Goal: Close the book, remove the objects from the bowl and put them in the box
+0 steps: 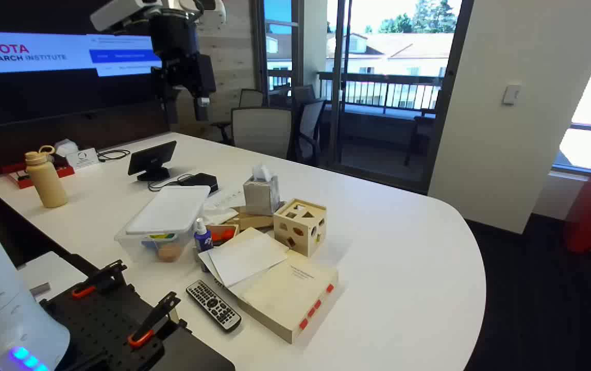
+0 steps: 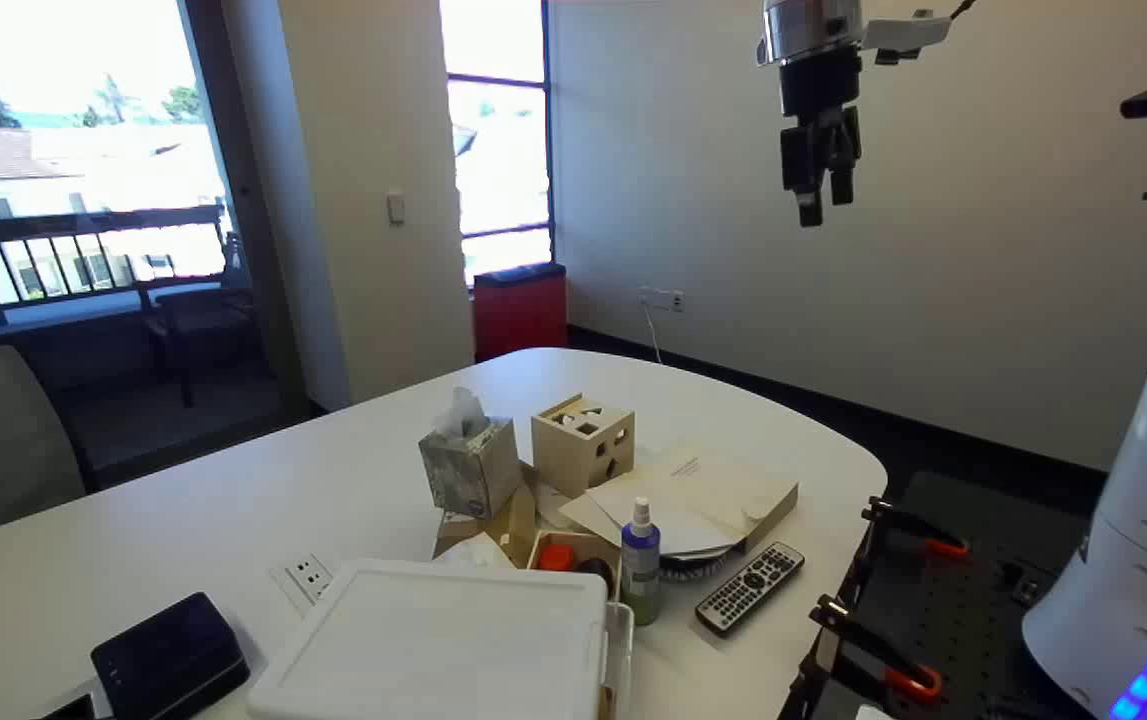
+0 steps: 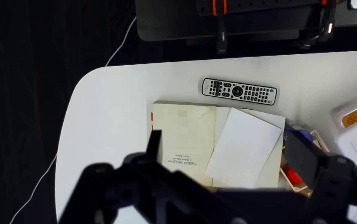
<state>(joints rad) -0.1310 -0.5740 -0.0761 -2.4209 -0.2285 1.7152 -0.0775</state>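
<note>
- The remote (image 3: pixel 239 91) lies along the robot-side edge of the table (image 3: pixel 103 124), just beside the book; a low reach could shove it toward that edge.
- The book (image 3: pixel 183 137) lies open near the table's rounded end. The gripper (image 1: pixel 186 112) is high above the tabletop, fingers well apart, nothing between them; a misjudged descent could jab the pages.
- The white paper (image 3: pixel 243 149) rests on the half away from the rounded end; turning that half may trap or spill it.
- The spray bottle (image 2: pixel 641 570), near that half, could topple if fingers dig in there.
- The wooden cube (image 1: pixel 299 226), toward the far edge, might block the swing.
- Also toward the far edge, cardboard (image 1: pixel 253 221) shows by the tissue box (image 1: pixel 260 197); whether it is the box I cannot tell. Bowl and objects cannot be made out, inviting a wrong pick.
</note>
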